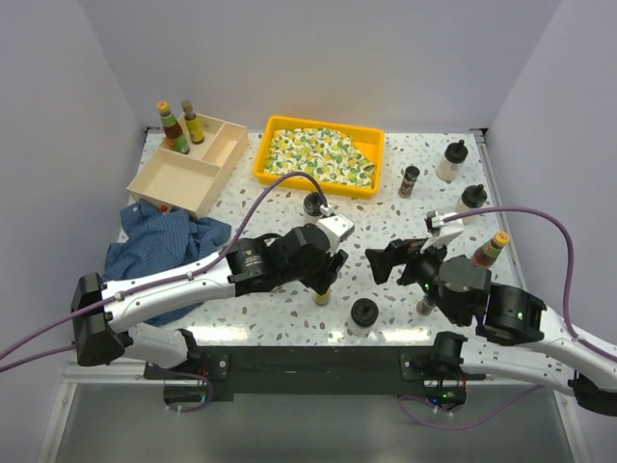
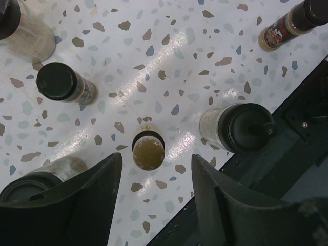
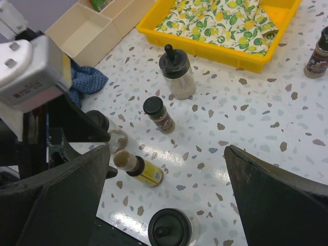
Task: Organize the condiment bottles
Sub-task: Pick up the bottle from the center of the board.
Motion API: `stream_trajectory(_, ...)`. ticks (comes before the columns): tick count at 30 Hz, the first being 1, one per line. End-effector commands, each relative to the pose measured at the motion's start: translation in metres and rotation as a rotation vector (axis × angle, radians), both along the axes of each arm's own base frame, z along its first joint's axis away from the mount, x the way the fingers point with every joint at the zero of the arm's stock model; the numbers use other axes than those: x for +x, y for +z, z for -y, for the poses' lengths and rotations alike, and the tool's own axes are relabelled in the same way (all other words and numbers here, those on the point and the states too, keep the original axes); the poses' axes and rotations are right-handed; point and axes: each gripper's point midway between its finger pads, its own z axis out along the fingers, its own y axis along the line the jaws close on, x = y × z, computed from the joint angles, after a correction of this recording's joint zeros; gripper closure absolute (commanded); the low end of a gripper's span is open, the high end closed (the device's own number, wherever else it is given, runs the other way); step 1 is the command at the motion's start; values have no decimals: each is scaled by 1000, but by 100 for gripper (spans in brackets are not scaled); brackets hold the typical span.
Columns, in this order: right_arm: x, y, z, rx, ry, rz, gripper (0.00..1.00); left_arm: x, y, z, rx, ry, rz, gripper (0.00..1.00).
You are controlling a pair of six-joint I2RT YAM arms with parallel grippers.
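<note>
The left gripper (image 2: 156, 156) slants down over the table (image 2: 169, 61) with its jaws apart. The small yellow bottle (image 2: 148, 150) stands upright between the two fingers (image 2: 87, 200), below the level of their tips. There is a gap on each side, so nothing is clamped yet. I judge that the gripper slants down like this to take the bottle by its cap or neck from above, because other bottles stand near and an approach from the side could knock them. Near the right finger, by the table edge, is a squat clear bottle (image 2: 243, 127) with a black knobbed cap, and further to the left is a spice jar (image 2: 64, 84) with a dark cap. The right gripper (image 3: 166, 154) is spread wide and holds nothing. It faces the same yellow bottle from the other side, apart from it, probably keeping out of the way. At the back left, the wooden box (image 1: 183, 178) already has two sauce bottles (image 1: 172, 125) upright in its far left compartment, so I think the bottles belong there. Most bottles are on the table, so the task seems to be in its early part.
</note>
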Motion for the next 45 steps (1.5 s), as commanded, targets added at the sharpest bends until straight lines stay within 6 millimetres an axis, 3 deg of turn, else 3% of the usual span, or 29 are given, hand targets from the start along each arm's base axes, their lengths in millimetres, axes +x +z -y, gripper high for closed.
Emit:
stream_trajectory(1, 2, 4, 12, 25, -50, 18, 1, 5, -1, 7, -9, 45, 7, 39)
stream_trajectory(10, 0, 2, 16, 26, -48, 9, 1, 13, -18, 7, 29, 71, 27, 33)
stream_trajectory(21, 0, 3, 18, 32, -49, 17, 1, 8, -51, 7, 94, 91, -52, 42)
stream_trajectory(25, 0, 4, 17, 35, -49, 22, 1, 8, -54, 7, 100, 102, -56, 61)
stream_trajectory(26, 0, 4, 17, 39, -49, 22, 1, 8, -52, 7, 98, 106, -59, 74)
stream_trajectory(30, -1, 4, 16, 41, -42, 21, 2, 7, -45, 2, 110, 127, -70, 99)
stream_trajectory(34, -2, 4, 18, 42, -37, 24, 1, 8, -18, -2, 99, 149, -59, 100)
stream_trajectory(37, -3, 6, 19, 47, -31, 28, 1, 18, 23, -8, 76, 187, 4, 100)
stream_trajectory(38, -3, 6, 19, 46, -27, 29, 1, 21, 47, -10, 53, 200, 30, 100)
stream_trajectory(42, -5, 9, 20, 49, -17, 39, 1, 50, 108, -28, 44, 314, 188, 100)
stream_trajectory(45, -6, 10, 20, 54, -7, 42, 1, 96, 139, -53, 37, 412, 246, 100)
